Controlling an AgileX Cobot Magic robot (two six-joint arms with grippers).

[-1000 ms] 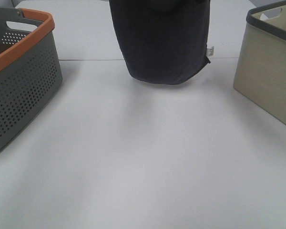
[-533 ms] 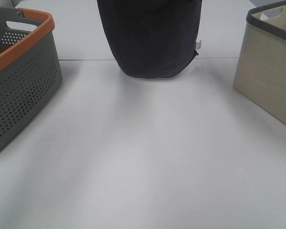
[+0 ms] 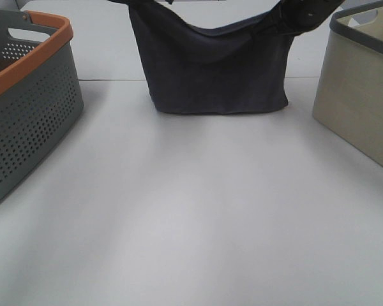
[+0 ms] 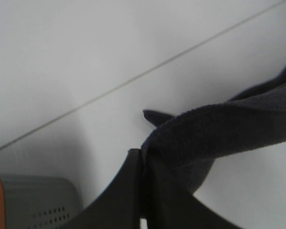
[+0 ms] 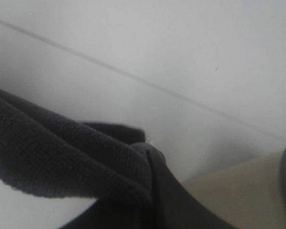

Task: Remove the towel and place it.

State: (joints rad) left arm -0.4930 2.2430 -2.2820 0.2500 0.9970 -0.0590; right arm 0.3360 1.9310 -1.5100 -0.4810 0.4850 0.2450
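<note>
We see the dark navy-charcoal terry towel [image 3: 217, 70] stretched out between our two arms at the far middle of the white table [image 3: 191, 217], its upper edge sagging in a shallow curve and its lower hem hanging level just over the tabletop; whether the hem touches the surface we cannot tell. Our left gripper [image 4: 142, 164] is pinched together on one upper corner of the cloth, the fabric bunched where the black fingers meet. Our right gripper [image 5: 150, 167] is likewise clamped on the opposite corner, and its dark arm shows at the top of the high view. To the left of the towel stands a grey perforated plastic basket with an orange rim [image 3: 32, 108]; to the right stands a beige fabric bin with a dark grey rim [image 3: 360, 95]. The basket stands well apart from the cloth, the bin close beside it.
</note>
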